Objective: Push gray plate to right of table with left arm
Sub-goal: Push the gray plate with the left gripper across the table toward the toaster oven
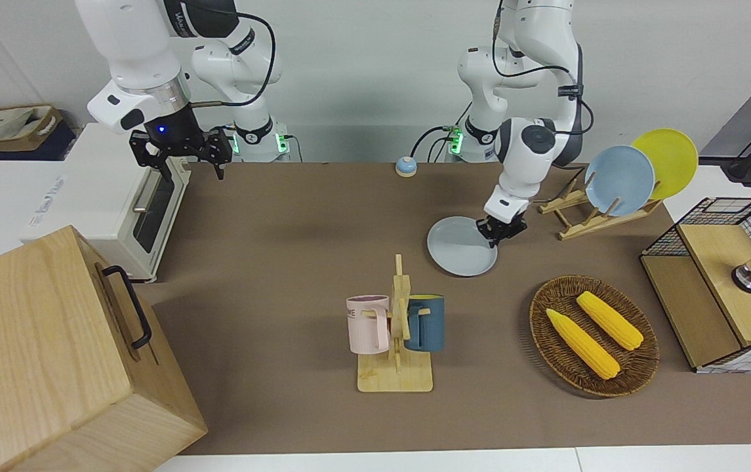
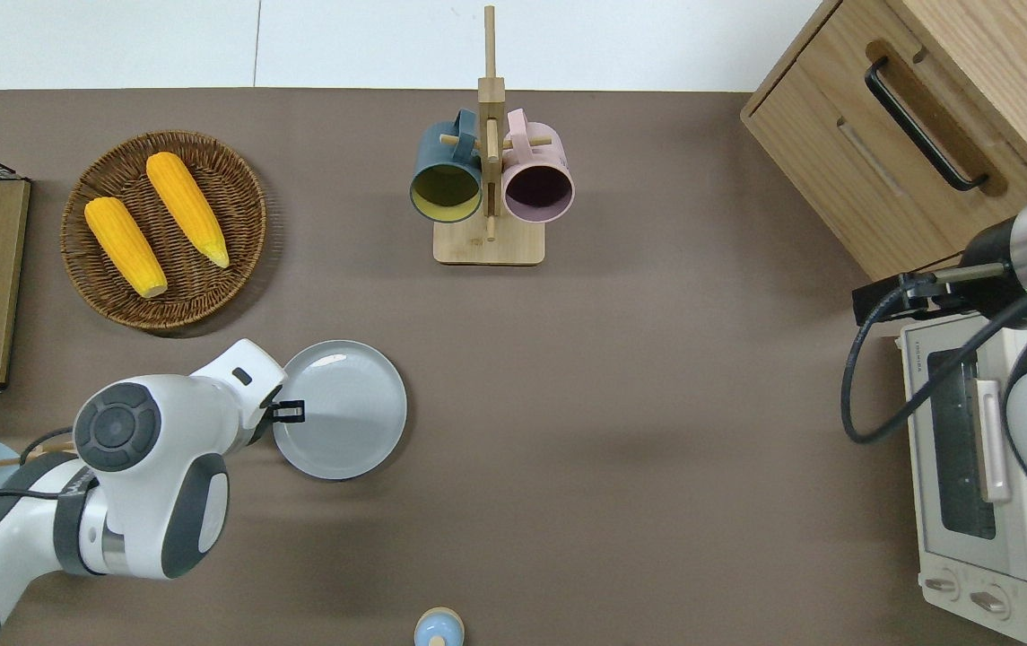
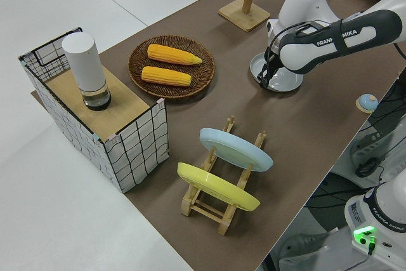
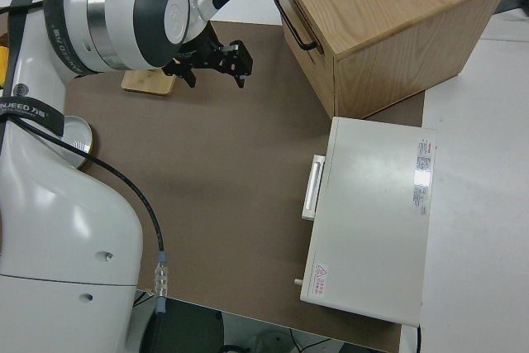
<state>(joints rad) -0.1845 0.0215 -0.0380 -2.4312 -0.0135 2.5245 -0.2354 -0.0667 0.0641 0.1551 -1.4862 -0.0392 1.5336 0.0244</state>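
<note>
The gray plate (image 2: 340,409) lies flat on the table (image 2: 621,431), and your landmark here is the mug rack (image 2: 489,179): the plate sits nearer to the robots than the rack and off toward the left arm's end. You've got the left gripper (image 2: 291,411) right down at the plate's rim, on the edge facing the left arm's end, with the left arm (image 2: 150,458) bent low over the brown top. Its fingers look drawn close together at the rim, but whether they're pinching that rim or only pressed against it, you can't tell from here. In the front view the same gripper (image 1: 499,231) meets the plate (image 1: 460,255) at the edge nearest the dish rack (image 1: 595,216), where a light-blue plate (image 1: 619,180) and a yellow plate (image 1: 667,160) stand on edge.

Measured from the mug rack again: the wicker basket (image 2: 163,229) with two corn cobs (image 2: 154,220) sits toward the left arm's end, a little nearer to the robots than the rack's base, and the gray plate lies nearer still to the robots than that basket, well apart from the rack itself. The small bell (image 2: 439,628) rests at the table's robot-side edge, roughly in line with the rack.

Your right arm is parked, its gripper (image 1: 182,147) with fingers spread wide.
</note>
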